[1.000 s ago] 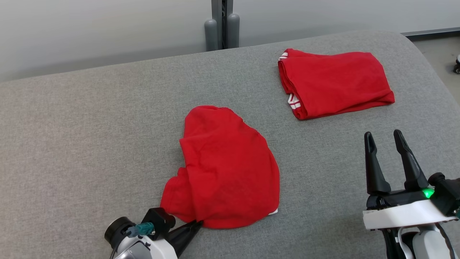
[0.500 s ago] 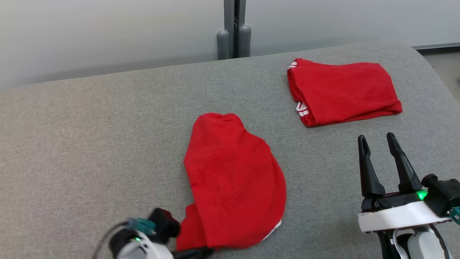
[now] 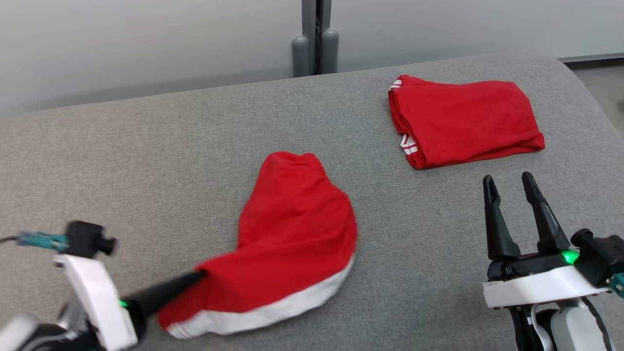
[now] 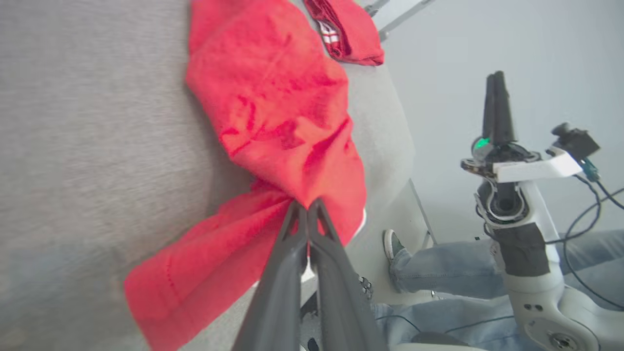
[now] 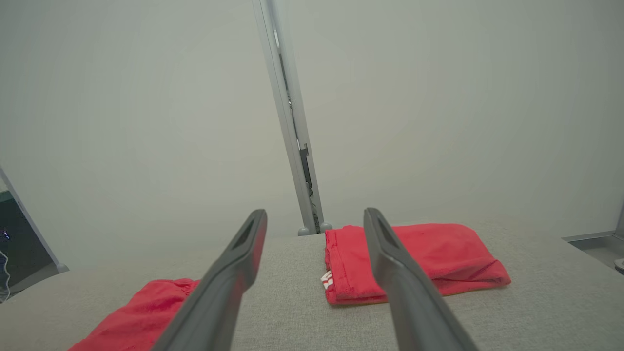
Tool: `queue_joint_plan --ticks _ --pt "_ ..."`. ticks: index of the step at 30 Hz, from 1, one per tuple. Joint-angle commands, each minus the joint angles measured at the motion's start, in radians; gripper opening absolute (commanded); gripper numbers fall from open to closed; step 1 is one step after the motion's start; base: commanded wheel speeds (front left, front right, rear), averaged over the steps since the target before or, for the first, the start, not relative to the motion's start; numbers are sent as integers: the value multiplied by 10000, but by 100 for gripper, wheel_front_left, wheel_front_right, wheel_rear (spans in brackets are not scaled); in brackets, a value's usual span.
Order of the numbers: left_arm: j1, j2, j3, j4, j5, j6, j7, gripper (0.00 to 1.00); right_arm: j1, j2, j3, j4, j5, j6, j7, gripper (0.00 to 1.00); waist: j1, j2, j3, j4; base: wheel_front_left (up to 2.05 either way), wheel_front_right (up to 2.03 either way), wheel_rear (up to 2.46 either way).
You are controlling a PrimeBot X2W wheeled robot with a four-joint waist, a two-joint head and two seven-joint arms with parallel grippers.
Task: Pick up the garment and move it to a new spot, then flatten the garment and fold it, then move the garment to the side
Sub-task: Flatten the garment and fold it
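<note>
1. Left gripper point(image 3: 199, 278) is pinching the near-left edge of the garment point(image 3: 297, 224), with its fingers clamped together on the cloth.
2. Garment is lying crumpled on the grey table point(image 3: 146, 156), left of and nearer than the folded red pile point(image 3: 468, 119) and well apart from it. A white band is showing along its near edge.
3. Right gripper point(image 3: 507, 179) is hovering nearer than the pile, with its fingers spread and gripping nothing.
</note>
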Motion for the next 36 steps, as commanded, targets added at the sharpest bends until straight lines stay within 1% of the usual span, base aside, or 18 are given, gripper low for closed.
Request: queue_joint_plan --ticks 1,4,7,11,14,17,21,22,23,24,27,31,33,36 --pt "-218 58 220 358 -355 -56 72 0 -89 -55 -4 40 66 3 -46 100 0 0 79 -93 0 0 0" --pt "-334 99 717 1114 -1125 -56 263 0 -129 -59 -14 26 77 3 -45 100 0 0 166 -195 0 0 0" --pt "-476 54 1125 1750 -1579 -44 447 0 -168 -55 -60 52 99 3 -46 100 0 0 249 -265 0 0 0" --pt "-810 26 1454 2725 -1417 -46 441 0 -214 -55 -61 85 121 3 -45 100 0 0 327 -306 0 0 0" --pt "-1125 -196 1605 3585 -1204 -46 180 0 -277 -58 -34 112 141 3 -46 100 0 0 361 -320 0 0 0" --pt "-1383 -363 1467 4346 -894 -45 220 0 -330 -56 36 160 158 3 -45 100 0 0 366 -335 0 0 0" --pt "-1640 -601 1397 4836 -711 -46 250 0 -311 -59 51 227 165 3 -45 100 0 0 346 -309 0 0 0" --pt "-1659 -653 1386 4898 -678 -46 249 27 -299 -56 45 244 164 3 -46 100 0 0 340 -289 0 0 0" --pt "-1675 -695 1365 4946 -652 -46 254 85 -286 -53 41 268 163 3 -45 100 0 0 331 -264 0 0 0" --pt "-1698 -729 1349 4952 -620 -46 276 100 -276 -57 18 287 158 3 -45 100 0 0 320 -227 0 0 0" --pt "-1753 -712 1308 4692 -476 -46 353 100 -274 -56 -24 331 130 3 -45 100 0 0 281 -65 0 0 0" --pt "-1757 -549 1299 4380 -117 -47 166 100 -288 -57 -18 370 110 3 -46 100 0 0 244 115 0 0 0" --pt "-1737 -476 1349 4050 70 -47 -62 100 -298 -56 -4 379 97 3 -45 100 0 0 220 238 0 0 0" --pt "-1694 -207 1536 3511 660 -47 -865 100 -296 -59 22 397 73 3 -45 100 0 0 196 412 0 0 0"
